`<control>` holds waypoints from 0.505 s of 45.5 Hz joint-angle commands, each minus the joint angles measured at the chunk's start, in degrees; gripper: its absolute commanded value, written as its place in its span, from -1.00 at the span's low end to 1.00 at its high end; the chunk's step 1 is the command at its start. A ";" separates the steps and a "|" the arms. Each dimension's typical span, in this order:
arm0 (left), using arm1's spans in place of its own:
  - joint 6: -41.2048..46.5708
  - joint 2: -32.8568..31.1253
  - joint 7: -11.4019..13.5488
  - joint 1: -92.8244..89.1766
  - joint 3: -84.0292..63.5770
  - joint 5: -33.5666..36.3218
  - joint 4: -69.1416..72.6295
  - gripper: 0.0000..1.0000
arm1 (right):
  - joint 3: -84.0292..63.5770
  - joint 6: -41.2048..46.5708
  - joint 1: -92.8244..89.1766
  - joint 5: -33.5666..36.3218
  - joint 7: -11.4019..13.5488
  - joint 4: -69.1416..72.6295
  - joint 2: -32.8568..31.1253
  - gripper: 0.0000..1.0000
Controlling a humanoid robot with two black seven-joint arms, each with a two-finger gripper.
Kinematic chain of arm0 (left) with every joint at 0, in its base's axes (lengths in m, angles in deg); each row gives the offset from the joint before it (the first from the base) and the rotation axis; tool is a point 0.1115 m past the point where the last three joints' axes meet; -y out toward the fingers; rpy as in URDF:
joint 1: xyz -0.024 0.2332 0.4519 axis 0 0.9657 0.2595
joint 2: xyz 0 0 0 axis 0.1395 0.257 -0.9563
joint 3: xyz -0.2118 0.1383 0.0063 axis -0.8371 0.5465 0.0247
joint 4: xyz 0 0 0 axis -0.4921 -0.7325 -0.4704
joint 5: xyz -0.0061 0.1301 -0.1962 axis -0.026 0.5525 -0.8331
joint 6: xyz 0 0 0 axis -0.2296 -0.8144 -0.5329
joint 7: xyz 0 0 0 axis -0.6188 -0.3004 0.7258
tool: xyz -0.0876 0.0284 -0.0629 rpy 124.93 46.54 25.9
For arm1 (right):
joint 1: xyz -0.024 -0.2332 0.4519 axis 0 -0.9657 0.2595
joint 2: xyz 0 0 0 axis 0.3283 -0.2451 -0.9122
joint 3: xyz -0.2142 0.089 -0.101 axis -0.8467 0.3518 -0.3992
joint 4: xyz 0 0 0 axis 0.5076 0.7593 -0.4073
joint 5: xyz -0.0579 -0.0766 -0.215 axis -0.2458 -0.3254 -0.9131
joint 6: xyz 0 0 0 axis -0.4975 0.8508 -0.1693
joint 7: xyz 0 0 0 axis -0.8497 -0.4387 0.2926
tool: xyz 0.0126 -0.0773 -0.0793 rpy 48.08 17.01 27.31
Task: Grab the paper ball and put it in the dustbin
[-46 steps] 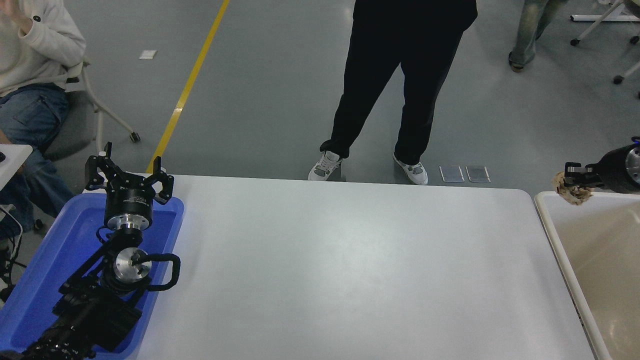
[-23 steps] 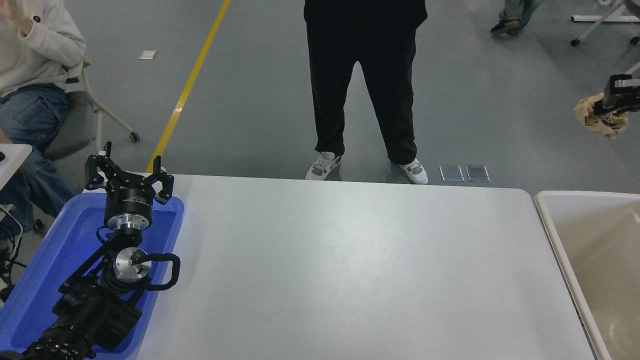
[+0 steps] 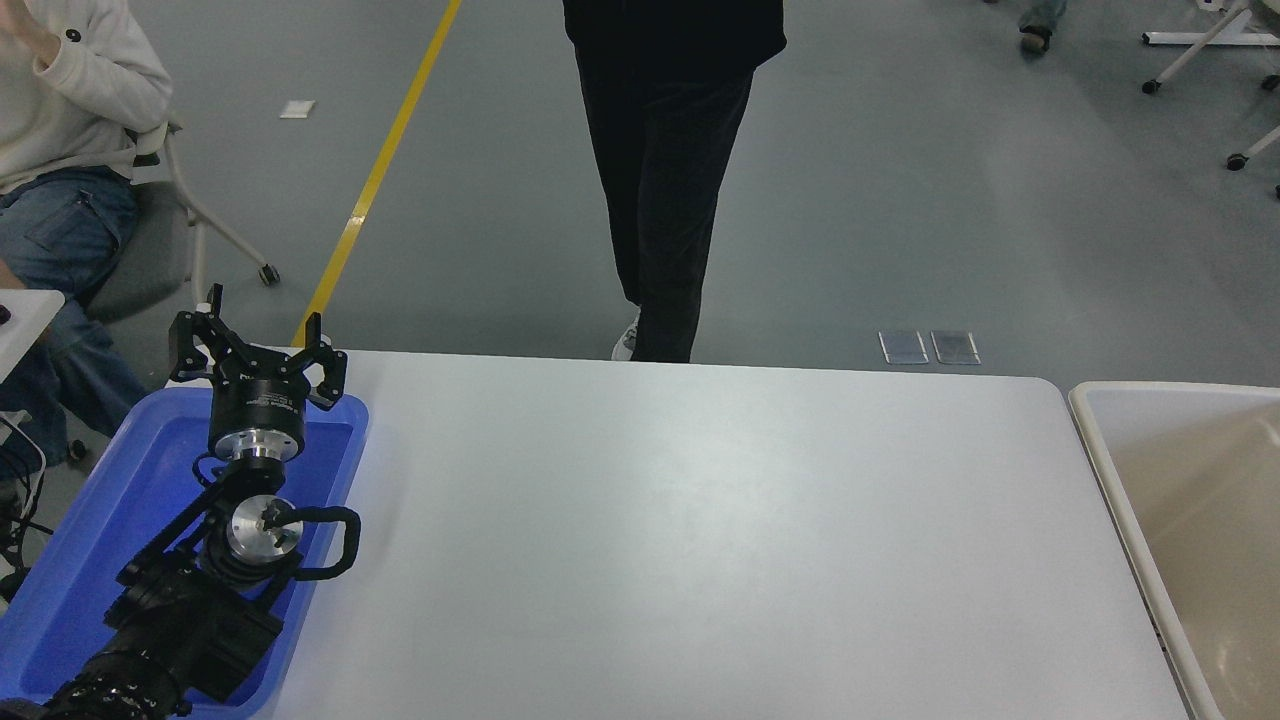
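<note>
The dustbin [image 3: 1120, 470] is a cream-white bin with a beige inside, at the table's right end, cut off by the picture's right edge. The paper ball is out of view. My right arm and gripper are out of view too. My left gripper [image 3: 255, 352] is parked at the lower left over the blue tray, open and empty.
A blue rectangular tray [image 3: 110, 500] lies at the table's left end under the left arm. A person in black trousers [image 3: 665, 190] stands at the table's far edge. Another person sits on a chair [image 3: 60, 170] at the far left.
My right gripper, shut on the paper ball above the dustbin's far corner, rose and has left the picture with the ball. The standing person stepped left.
</note>
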 commanded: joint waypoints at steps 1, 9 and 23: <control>0.00 0.01 0.00 0.00 0.00 -0.02 0.01 0.98 | 0.11 -9.66 -14.44 13.50 0.44 -12.23 -2.05 -1.00; 0.00 0.01 0.00 0.00 0.00 -0.02 0.01 0.98 | 0.11 -24.08 -28.76 32.39 1.40 -13.47 -0.91 -1.00; 0.00 0.01 0.00 0.00 0.00 -0.02 0.01 0.98 | 4.85 -41.66 -51.61 62.81 1.58 -13.82 6.30 -1.00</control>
